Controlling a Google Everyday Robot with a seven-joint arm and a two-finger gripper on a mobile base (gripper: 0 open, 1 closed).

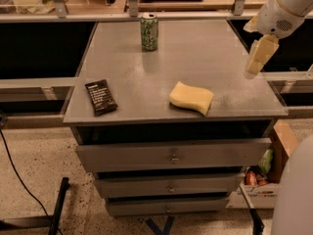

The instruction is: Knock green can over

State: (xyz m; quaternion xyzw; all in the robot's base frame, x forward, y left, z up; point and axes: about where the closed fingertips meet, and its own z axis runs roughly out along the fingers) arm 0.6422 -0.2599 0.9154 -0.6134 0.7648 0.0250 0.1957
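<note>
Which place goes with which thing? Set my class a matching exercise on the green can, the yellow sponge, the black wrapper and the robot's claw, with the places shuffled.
Things
1. green can
2. yellow sponge
3. black wrapper
4. claw

Places
A. lying flat near the front left corner of the table top
B. in the air at the right edge, touching nothing
C. upright near the far edge
D. near the front edge, right of the middle

Pairs: 1-C, 2-D, 3-A, 4-B

Grey three-drawer cabinet (122, 155) on speckled floor (39, 170), cardboard box (282, 143) beside, dim warm light.
</note>
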